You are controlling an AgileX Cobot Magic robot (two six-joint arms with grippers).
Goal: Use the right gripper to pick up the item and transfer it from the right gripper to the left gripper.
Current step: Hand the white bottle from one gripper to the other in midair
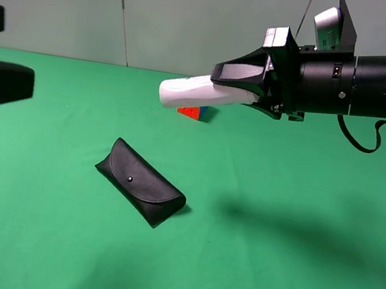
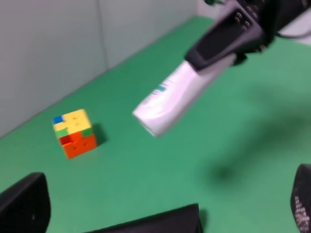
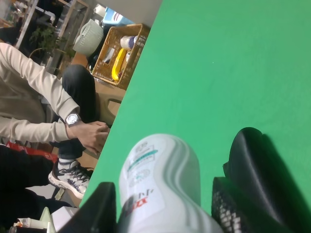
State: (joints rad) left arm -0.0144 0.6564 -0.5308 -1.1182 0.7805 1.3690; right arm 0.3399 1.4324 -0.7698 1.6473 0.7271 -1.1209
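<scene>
Since the item (image 1: 190, 92) hangs clear above the green bench (image 1: 290, 275) in the exterior high view, the pick-up half of the task looks done. The right gripper (image 1: 234, 85) reaches in from the upper right of the frame and is clamped on the white bottle. The bottle's blunt base sticks out toward the centre left, and its cap end is hidden between the jaws. At the left edge of the frame the left gripper (image 1: 3, 51) shows as two black fingers standing wide apart with nothing between them, well apart from the bottle. The black glasses case (image 1: 141, 183) lies below centre on the bench, and the puzzle cube (image 1: 192, 112) sits beyond the bottle, partly hidden by it.

In the left wrist view, the bottle (image 2: 170, 99) is held in the air and points roughly toward the camera, though blurred. The spread fingers (image 2: 24, 204) of the left gripper frame the scene and touch nothing. The cube (image 2: 74, 133) stands apart on the cloth.

In the right wrist view, the bottle (image 3: 163, 184) fills the space between the closed-in fingers (image 3: 99, 208), with its printed side facing the camera.

The handover is what is left. As far as the pictures show, the left gripper has to come to the free base end, close on it, and only then can the right gripper let go.
</scene>
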